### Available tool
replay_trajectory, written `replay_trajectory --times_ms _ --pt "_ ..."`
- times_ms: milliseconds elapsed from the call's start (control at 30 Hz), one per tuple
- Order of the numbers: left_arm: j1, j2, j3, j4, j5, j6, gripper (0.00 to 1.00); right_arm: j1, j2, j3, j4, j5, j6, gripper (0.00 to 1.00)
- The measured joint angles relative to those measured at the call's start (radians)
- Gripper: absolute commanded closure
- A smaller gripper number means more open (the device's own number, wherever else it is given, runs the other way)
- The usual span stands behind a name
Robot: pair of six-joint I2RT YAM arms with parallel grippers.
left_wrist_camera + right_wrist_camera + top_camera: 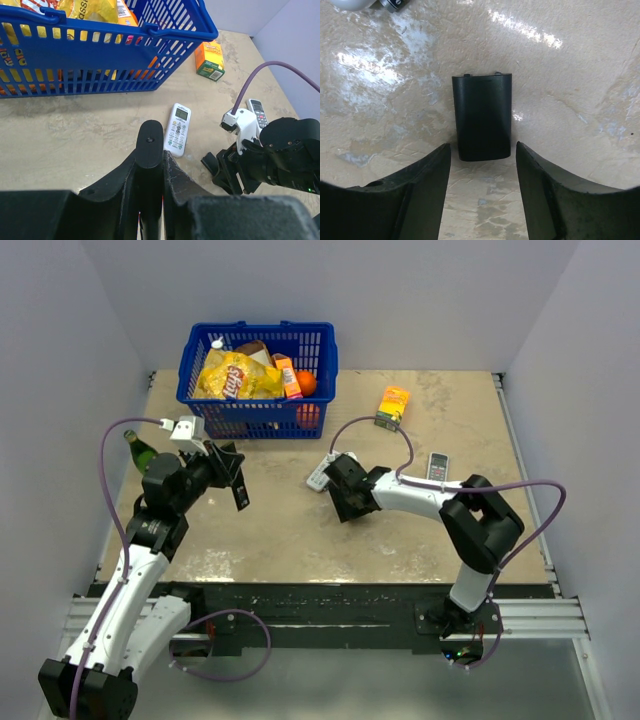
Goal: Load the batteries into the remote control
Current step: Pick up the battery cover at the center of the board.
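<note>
The left jaws are clamped tight on the remote control [150,142]. Their fingers [119,181] press both long sides of the slim black bar, and its rounded end sticks out past the tips at the lower centre of the left wrist view. From above, the bar shows left of centre, held clear of the surface [280,530].

The right jaws stand partly apart and hold nothing. Their fingers [420,192] frame the bottom of the right wrist view, low over a black cover panel [481,117]. The panel lies flat on the surface, its near edge between them and two small tabs on its far edge. Whether the tips touch it I cannot tell.

A white remote with a small screen [178,129] lies just beside the right arm's wrist. A white remote with grey buttons [257,111] lies further right. A blue basket [258,365] of groceries sits at upper centre, with an orange carton [393,406] to its right and a green bottle [140,452] at the left edge.
</note>
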Motion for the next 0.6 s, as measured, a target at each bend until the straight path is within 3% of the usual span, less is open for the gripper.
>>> replay_trajectory --times_ms 333,433,533,600 --pt "0.000 0.000 -0.001 0.001 0.006 0.000 1.00 -0.007 0.010 0.006 0.020 -0.046 -0.016 0.59" --pt "0.000 0.000 -0.001 0.001 0.010 0.000 1.00 -0.007 0.010 0.005 0.024 -0.046 -0.016 0.67" --pt "0.000 0.000 -0.001 0.002 0.019 -0.001 1.00 -0.007 0.007 0.003 0.027 -0.045 -0.019 0.81" --pt "0.000 0.001 -0.001 0.002 0.025 -0.002 1.00 -0.007 0.002 -0.001 0.032 -0.047 -0.024 0.84"
